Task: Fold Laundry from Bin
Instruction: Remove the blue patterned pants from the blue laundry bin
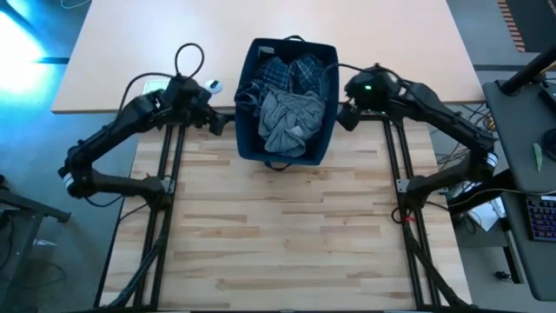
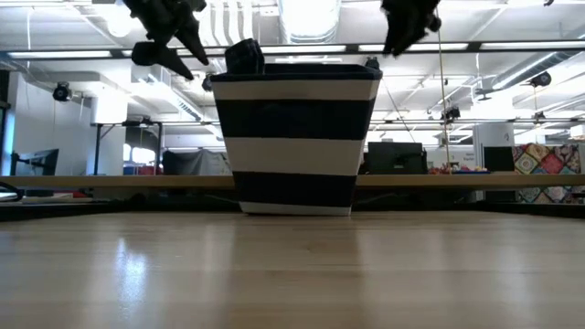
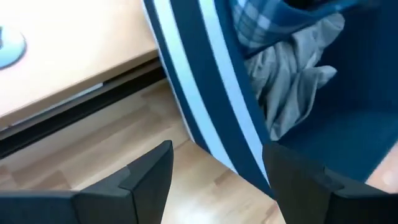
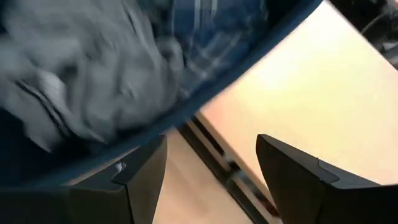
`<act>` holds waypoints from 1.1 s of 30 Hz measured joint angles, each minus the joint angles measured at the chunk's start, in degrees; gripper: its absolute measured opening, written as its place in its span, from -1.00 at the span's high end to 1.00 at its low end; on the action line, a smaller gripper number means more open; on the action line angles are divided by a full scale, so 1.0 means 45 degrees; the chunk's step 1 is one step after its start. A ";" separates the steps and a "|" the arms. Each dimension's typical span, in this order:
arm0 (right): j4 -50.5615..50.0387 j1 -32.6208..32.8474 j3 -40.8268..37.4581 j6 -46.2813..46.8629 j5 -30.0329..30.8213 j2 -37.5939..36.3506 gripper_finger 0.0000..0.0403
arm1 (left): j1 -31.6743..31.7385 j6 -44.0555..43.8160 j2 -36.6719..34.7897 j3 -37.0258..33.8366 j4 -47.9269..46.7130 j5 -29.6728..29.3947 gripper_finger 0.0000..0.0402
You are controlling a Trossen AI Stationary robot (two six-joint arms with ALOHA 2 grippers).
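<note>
Standing full on the bench (image 1: 287, 235), the bin (image 1: 286, 149) holds all laundry (image 1: 290, 109); nothing folded yet. Left tool (image 1: 219, 122) and right tool (image 1: 347, 115) flank it, both gaping, empty.

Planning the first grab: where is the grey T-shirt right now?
In the high view, the grey T-shirt lies on top in the navy bin, toward its near end, with plaid garments behind it.

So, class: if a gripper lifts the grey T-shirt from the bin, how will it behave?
The grey T-shirt lies crumpled, so it will probably droop limply. It rests on the plaid garments, so it may drag them. The bin looks soft-sided and might shift.
</note>
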 joint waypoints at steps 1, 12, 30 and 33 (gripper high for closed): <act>0.0300 0.0216 0.0000 0.0203 -0.0357 -0.0188 -0.21 | -0.0081 0.0074 -0.0113 -0.0299 0.0385 0.0159 -0.15; 0.5192 0.3040 0.0005 0.0045 -0.1503 0.1355 -0.21 | -0.1662 0.0513 -0.0519 -0.2655 0.3767 0.0542 -0.15; 1.0171 0.2939 0.1868 -0.1803 -0.0927 0.7352 -0.01 | -0.2657 0.0600 -0.2038 -0.2755 0.2488 0.0035 -0.15; 1.0334 0.2811 0.2745 -0.1703 -0.0634 0.8073 0.14 | -0.2497 0.0634 -0.2738 -0.2535 0.2298 -0.0401 -0.15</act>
